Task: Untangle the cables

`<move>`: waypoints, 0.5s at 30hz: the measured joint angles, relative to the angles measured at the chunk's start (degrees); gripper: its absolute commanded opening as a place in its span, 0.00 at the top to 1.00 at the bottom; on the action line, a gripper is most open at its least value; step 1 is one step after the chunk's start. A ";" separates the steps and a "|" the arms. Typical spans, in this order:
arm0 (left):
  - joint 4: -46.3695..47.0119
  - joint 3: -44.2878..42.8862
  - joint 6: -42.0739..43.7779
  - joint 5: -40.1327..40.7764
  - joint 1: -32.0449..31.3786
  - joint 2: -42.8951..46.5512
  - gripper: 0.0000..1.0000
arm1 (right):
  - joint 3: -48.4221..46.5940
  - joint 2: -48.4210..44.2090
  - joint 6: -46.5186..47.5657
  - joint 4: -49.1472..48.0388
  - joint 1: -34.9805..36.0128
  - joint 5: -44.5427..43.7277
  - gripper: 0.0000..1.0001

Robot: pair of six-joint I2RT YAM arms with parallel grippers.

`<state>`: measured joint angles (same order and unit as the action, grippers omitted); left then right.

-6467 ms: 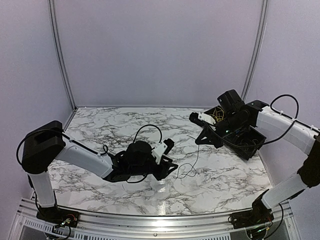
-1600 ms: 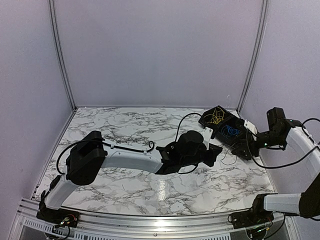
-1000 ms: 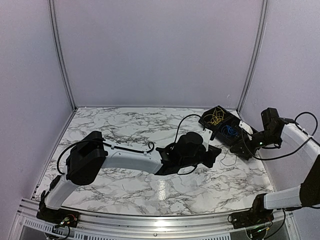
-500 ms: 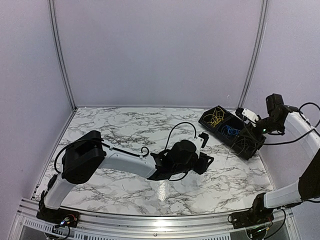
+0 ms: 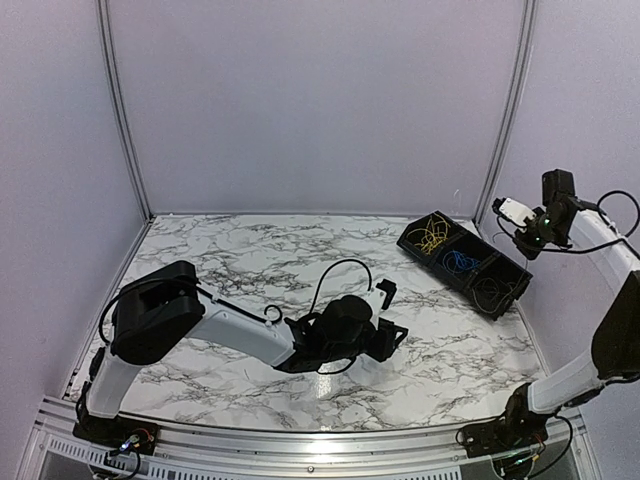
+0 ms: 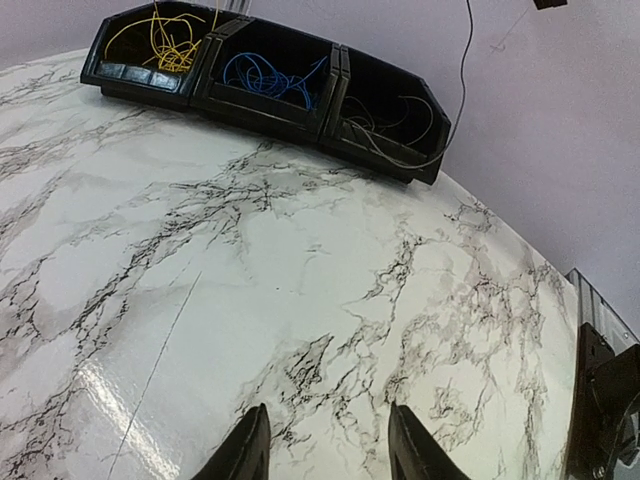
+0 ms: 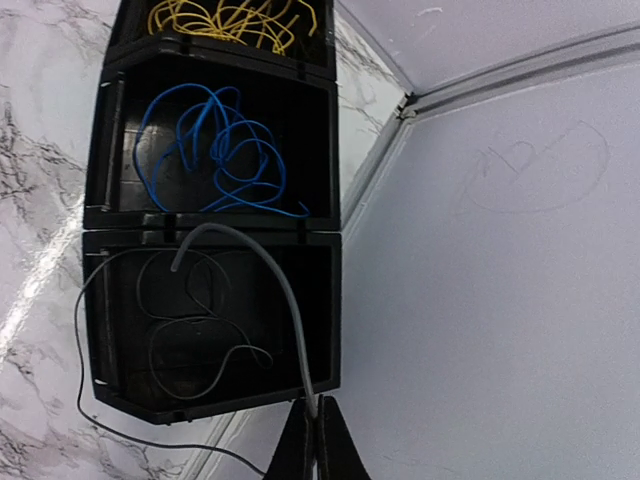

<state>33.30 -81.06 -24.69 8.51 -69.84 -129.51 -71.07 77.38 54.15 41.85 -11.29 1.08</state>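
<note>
Cables (image 7: 225, 150) lie in a black tray (image 6: 270, 115) at the far right of a marble table (image 5: 250, 250), with lilac walls (image 5: 320, 100) around. The left gripper (image 6: 325, 450) hangs half open and empty above the marble. The right gripper (image 7: 315, 440), raised over the tray, pinches one grey cable (image 7: 291, 300) that rises from the end compartment. Yellow, blue and grey coils each have their own compartment.

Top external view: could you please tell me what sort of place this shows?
Likely a lab robot test cell: marble-patterned table, plain enclosing walls, and a black three-compartment bin holding sorted cables.
</note>
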 measured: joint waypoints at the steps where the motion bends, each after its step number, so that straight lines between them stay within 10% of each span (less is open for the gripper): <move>1: 0.31 0.07 -0.09 -0.02 0.00 0.07 0.58 | 0.46 0.04 -0.13 -1.73 0.00 -1.55 1.00; 15: 2.45 0.31 -1.38 -0.55 0.00 0.22 0.59 | 11.41 -1.90 0.90 -28.39 0.02 -10.34 1.00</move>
<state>35.75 -80.75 -26.06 7.97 -69.84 -129.29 -59.66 75.48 55.05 13.45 -11.27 -9.26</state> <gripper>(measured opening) 0.413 0.019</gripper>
